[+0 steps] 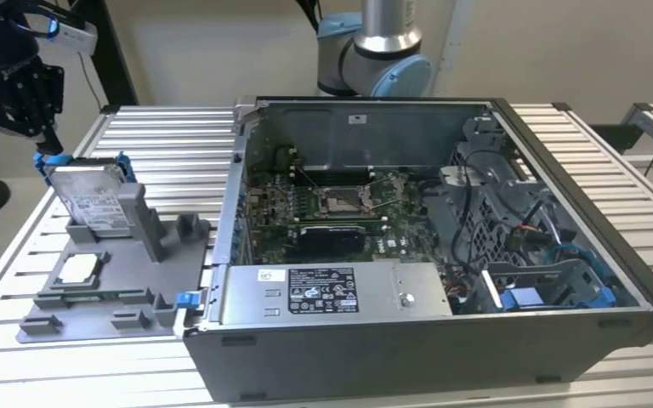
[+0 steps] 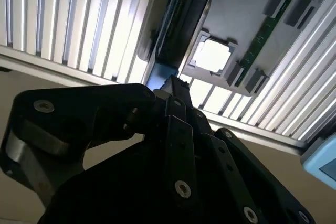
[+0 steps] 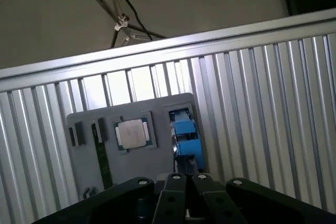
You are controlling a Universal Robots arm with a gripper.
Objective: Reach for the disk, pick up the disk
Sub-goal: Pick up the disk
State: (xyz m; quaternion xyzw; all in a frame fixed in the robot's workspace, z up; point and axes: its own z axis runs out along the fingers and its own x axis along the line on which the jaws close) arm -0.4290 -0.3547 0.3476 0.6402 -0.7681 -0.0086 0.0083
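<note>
Gripper [image 1: 45, 148] at the exterior view's left meets the blue-framed disk [image 1: 88, 200]; its jaws are closed. The disk stands upright in a grey holder [image 1: 133, 285], label print unreadable, on a slatted table [image 1: 167, 127] beside an open computer case [image 1: 417, 348].

This is a robotics lab bench set up for work on computer hardware. A table [image 1: 156, 127] of ribbed aluminium profiles carries an opened desktop computer case [image 1: 417, 357], with its motherboard [image 1: 326, 204] and power supply [image 1: 326, 293] exposed. Beside the case, a grey moulded fixture tray [image 1: 77, 323] holds loose parts in fitted slots: the disk [image 1: 86, 200] standing upright, a CPU chip [image 1: 79, 268] and a memory stick [image 1: 94, 295]. An industrial robot arm [image 1: 383, 51] with blue-capped joints rises behind the case. The walls are bare, and cables [image 3: 123, 22] trail over the floor.
</note>
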